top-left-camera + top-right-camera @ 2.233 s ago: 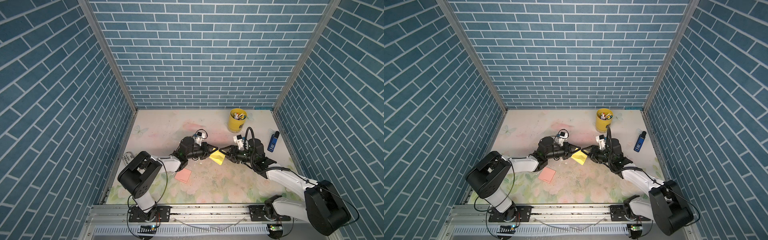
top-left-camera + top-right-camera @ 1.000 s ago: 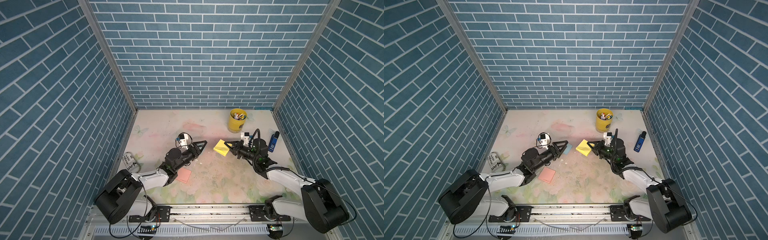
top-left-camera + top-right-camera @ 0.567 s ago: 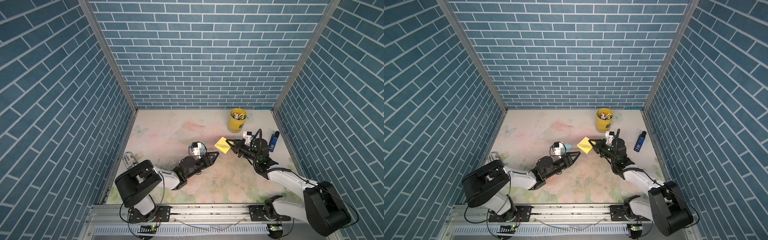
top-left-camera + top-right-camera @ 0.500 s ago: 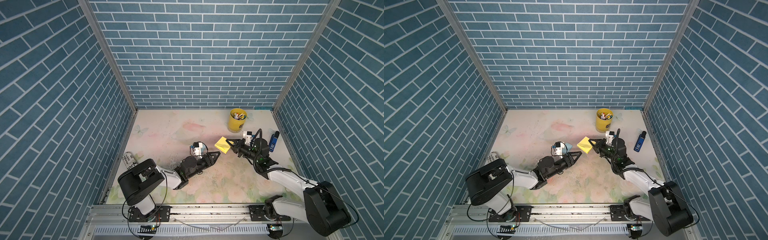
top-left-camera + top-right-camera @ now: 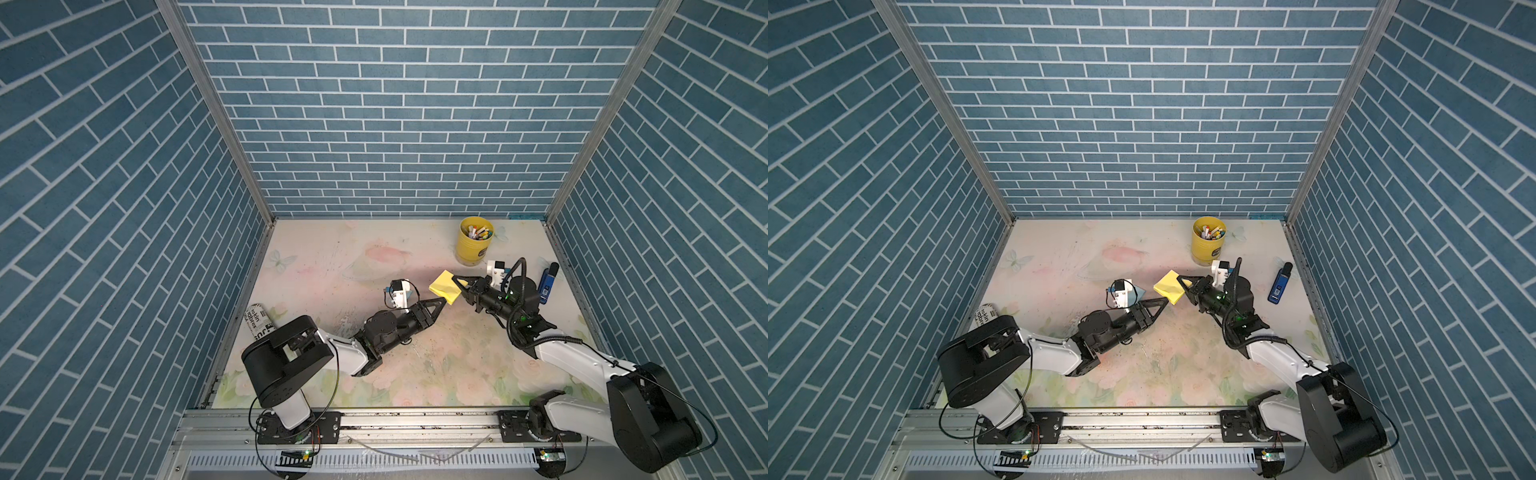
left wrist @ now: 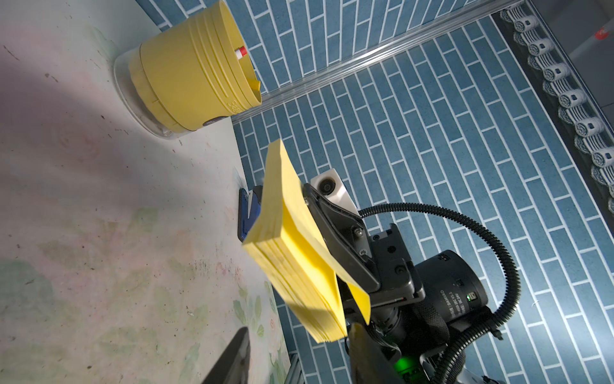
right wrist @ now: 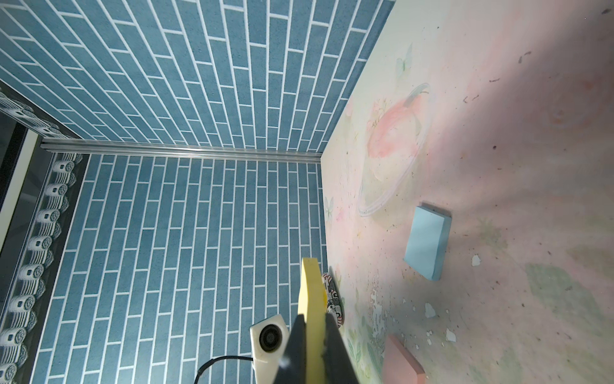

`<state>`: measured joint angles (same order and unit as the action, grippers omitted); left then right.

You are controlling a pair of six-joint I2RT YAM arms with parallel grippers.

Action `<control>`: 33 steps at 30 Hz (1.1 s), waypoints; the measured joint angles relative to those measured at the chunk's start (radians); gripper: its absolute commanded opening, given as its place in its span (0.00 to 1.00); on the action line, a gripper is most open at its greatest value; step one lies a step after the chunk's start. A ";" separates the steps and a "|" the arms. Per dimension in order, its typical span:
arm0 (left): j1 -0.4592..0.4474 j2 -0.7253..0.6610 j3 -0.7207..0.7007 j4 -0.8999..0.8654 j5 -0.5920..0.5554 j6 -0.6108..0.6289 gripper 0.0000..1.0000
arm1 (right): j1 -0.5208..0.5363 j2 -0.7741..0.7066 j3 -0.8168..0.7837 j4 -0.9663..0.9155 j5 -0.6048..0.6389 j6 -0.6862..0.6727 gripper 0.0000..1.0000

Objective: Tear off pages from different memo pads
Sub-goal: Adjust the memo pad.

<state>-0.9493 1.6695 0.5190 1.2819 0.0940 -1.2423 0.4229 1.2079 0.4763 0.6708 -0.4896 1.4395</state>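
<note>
Yellow memo pad (image 6: pixel 292 246), thick square block, pages fanned, edge-on between fingers (image 7: pixel 334 345)

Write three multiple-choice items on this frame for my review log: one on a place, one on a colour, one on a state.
1. Where is the yellow memo pad?
A. flat on the table
B. held above the table
C. inside the yellow cup

2. What colour is the pad lying beyond it in the right wrist view?
A. light blue
B. green
C. white

3. The right gripper is
A. wide open
B. shut on the pad
C. out of view

Answers: B, it sits between the fingers off the table; A, the blue pad lies flat; B, fingers clamp both faces.
</note>
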 measured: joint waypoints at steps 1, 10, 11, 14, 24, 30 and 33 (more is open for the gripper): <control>0.000 0.004 0.003 0.003 0.000 0.000 0.47 | 0.000 0.000 0.000 0.002 0.000 0.001 0.07; 0.000 0.008 0.013 0.018 0.000 0.000 0.45 | 0.002 0.000 0.000 0.012 0.000 0.004 0.07; 0.000 0.008 0.013 0.017 0.000 0.000 0.45 | 0.002 0.000 0.000 0.014 0.000 0.004 0.07; 0.000 0.008 0.014 0.016 0.000 0.000 0.44 | 0.003 0.000 0.000 0.019 0.000 0.005 0.07; 0.014 0.034 0.034 0.032 0.008 -0.006 0.37 | 0.017 0.000 0.000 0.023 0.000 0.005 0.07; 0.016 0.034 0.039 0.039 0.019 -0.008 0.21 | 0.021 0.001 0.000 0.026 0.002 0.005 0.07; 0.016 0.034 0.042 0.049 0.022 -0.011 0.13 | 0.021 0.005 0.000 0.029 0.005 0.006 0.08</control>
<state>-0.9329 1.7039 0.5606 1.3308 0.1162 -1.2530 0.4442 1.2129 0.4763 0.7002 -0.4847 1.4456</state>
